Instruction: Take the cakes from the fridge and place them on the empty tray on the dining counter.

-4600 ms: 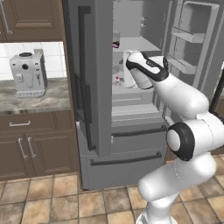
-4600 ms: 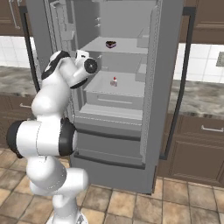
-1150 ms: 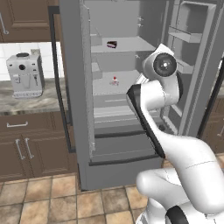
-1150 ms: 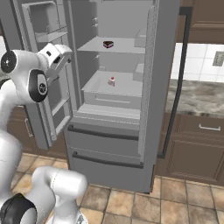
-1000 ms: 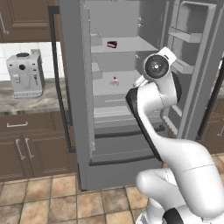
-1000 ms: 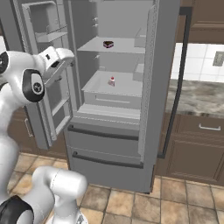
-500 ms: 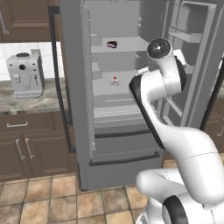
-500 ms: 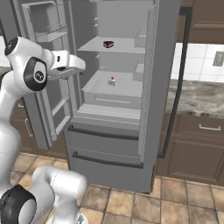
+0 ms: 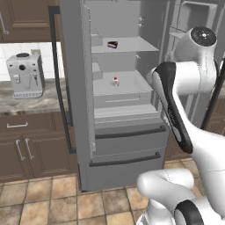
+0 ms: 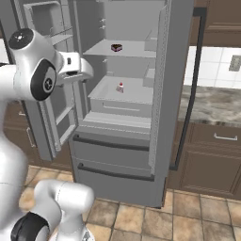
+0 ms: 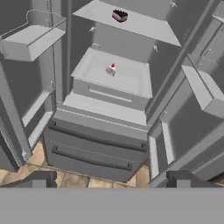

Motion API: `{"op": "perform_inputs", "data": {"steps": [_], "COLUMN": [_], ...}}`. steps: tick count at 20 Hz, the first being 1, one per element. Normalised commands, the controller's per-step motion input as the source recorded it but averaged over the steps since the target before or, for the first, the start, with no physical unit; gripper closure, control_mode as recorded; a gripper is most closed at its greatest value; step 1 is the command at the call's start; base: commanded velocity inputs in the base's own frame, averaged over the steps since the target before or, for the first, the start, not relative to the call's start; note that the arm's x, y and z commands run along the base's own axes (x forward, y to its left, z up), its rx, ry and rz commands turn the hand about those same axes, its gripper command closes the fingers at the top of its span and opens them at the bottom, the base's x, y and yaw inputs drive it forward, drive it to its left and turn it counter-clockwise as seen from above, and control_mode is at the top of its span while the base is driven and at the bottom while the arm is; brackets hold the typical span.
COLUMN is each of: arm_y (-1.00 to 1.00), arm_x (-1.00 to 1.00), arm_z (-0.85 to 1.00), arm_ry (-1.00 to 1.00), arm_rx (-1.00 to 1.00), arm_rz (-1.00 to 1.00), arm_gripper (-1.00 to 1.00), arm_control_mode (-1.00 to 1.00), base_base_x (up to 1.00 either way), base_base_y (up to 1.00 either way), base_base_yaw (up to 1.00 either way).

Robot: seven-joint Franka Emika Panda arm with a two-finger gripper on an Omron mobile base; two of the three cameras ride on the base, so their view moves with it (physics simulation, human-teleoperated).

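While the gripper [image 11: 109, 179] hangs with its jaws spread wide and nothing between them, the fridge [image 11: 109, 131] stands open ahead, the white cake [image 11: 111, 70] on its lower shelf, the chocolate cake [image 11: 119, 16] above.

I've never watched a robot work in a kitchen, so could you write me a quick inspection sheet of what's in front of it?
Surface: fridge with both doors open, shelves lit.
Job's things: chocolate cake on the upper shelf; white cake on the shelf below.
Clutter: nothing seen in the fridge besides the cakes.
Hand: hand open, holding nothing, back from the shelves.
Cables: nothing seen.
Surroundings: coffee machine on the side counter, dark wood cabinets, tiled floor.
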Motion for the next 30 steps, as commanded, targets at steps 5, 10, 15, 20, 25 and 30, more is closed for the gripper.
{"op": "perform_inputs", "data": {"steps": [5,10,15,20,25,30], "arm_y": [-0.04,0.0,0.0,0.0,0.0,0.0], "arm_x": [-0.59,0.0,0.01,0.14,0.03,0.0], "arm_z": [-0.28,-0.16,-0.11,-0.13,-0.01,0.0], "arm_ry": [-0.05,-0.01,0.0,-0.03,-0.01,0.0], "arm_rx": [0.09,0.02,0.01,0.02,0.0,0.0], "arm_rz": [0.35,0.13,0.0,0.0,0.0,0.0], "arm_gripper": [-1.0,-1.0,-1.0,-1.0,-1.0,-1.0], "arm_control_mode": [-1.0,-1.0,-1.0,-1.0,1.0,1.0], "base_base_x": [0.0,0.0,0.0,0.0,0.17,0.71], "base_base_y": [0.0,0.0,0.0,0.0,-0.01,0.0], "base_base_yaw": [0.0,0.0,0.0,0.0,0.0,0.0]}}
